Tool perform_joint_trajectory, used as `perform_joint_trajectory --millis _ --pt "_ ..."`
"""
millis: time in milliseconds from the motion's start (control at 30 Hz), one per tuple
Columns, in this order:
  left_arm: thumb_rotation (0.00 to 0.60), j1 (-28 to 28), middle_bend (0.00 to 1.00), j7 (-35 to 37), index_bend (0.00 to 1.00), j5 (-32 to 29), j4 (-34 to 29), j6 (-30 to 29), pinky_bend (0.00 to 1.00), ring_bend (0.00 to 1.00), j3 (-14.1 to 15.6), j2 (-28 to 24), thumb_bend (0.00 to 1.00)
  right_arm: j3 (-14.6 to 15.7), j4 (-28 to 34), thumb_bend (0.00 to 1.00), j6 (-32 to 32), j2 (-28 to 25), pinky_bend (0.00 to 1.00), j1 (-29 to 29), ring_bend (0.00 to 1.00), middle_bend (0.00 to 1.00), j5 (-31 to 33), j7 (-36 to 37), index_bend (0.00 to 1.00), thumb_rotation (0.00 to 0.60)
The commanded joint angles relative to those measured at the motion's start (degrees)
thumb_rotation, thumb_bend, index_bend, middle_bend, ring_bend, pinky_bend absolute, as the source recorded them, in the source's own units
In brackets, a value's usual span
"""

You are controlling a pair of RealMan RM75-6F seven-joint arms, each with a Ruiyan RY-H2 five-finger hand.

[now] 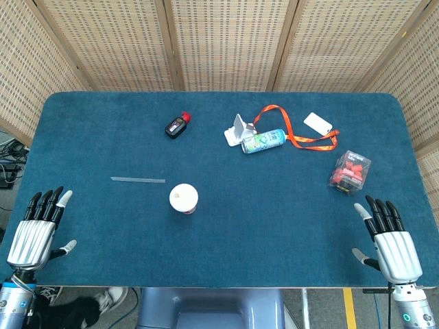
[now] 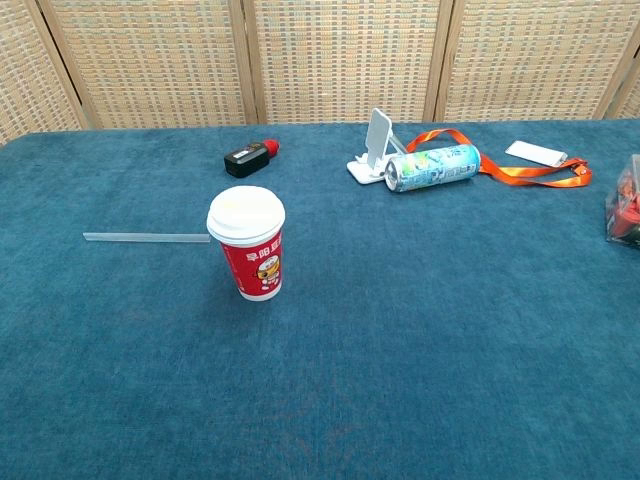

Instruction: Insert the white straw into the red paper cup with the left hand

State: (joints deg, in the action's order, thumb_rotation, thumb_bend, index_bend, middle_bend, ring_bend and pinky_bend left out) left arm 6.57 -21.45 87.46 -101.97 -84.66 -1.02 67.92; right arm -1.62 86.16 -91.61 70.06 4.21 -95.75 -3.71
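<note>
The red paper cup [image 1: 184,199] [image 2: 248,243] stands upright near the middle of the table, capped with a white lid. The white straw [image 1: 138,180] [image 2: 146,237] lies flat just to the cup's left; in the chest view its right end passes behind the cup. My left hand [image 1: 38,229] hovers over the front left corner of the table, fingers spread, holding nothing, well apart from the straw. Over the front right corner my right hand [image 1: 391,240] hovers the same way with nothing in it. Neither hand shows in the chest view.
Behind the cup lie a small black bottle with a red cap [image 1: 177,125] [image 2: 250,156], a white phone stand [image 1: 239,129], a drink can on its side [image 1: 264,140] [image 2: 432,167], an orange lanyard with a white card [image 1: 305,137], and a clear box of red pieces [image 1: 351,170].
</note>
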Motion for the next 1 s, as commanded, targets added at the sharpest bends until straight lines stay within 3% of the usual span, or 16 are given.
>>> perform_joint_trajectory --millis 33,1000 --pt "0.6 -0.01 0.0 0.02 0.0 0.03 0.01 -0.01 0.0 0.0 0.01 -0.01 0.0 0.01 0.04 0.06 -0.1 -0.04 0.0 -0.03 0.0 0.0 -0.08 0.03 0.16 0.6" --pt "0.6 1.27 0.0 2.06 0.0 -1.43 0.96 1.28 0.0 0.0 -1.54 0.38 0.0 -0.43 -0.35 0.06 0.01 -0.12 0.0 -0.01 0.0 0.0 0.75 1.08 0.16 0.6"
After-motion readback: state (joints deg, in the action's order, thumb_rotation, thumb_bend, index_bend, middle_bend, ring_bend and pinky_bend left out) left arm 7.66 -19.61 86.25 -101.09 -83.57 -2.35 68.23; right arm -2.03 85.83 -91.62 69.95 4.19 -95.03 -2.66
